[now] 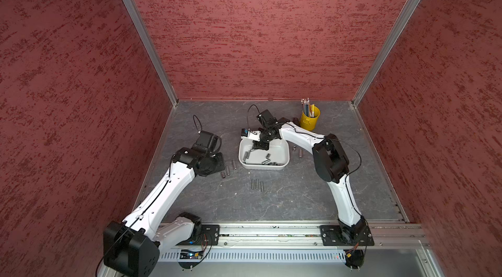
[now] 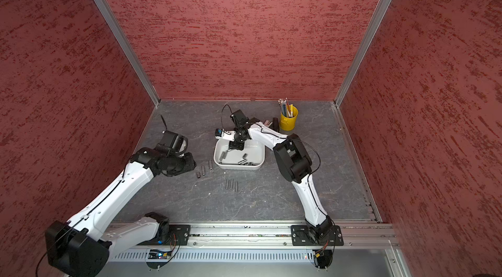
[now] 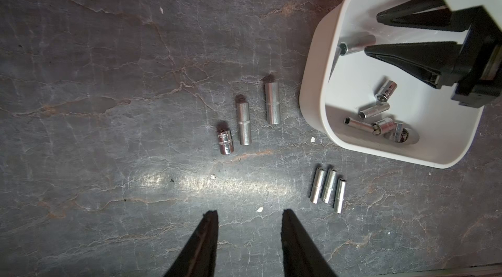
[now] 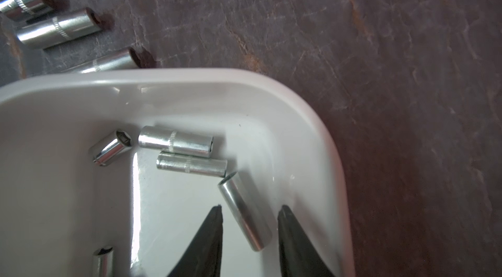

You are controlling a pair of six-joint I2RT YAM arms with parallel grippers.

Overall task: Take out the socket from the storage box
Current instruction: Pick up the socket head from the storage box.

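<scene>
Inside the white storage box (image 4: 190, 77), near a rounded corner, the right gripper (image 4: 250, 207) stands with jaws apart astride a long socket (image 4: 244, 211) lying on the box floor, without touching it, while the left gripper (image 3: 250, 211) hangs spread and empty over the dark table (image 3: 108, 99).

Sockets (image 3: 374, 111) lie in the storage box (image 3: 312, 104), loose sockets (image 3: 244, 123) beside it.
</scene>
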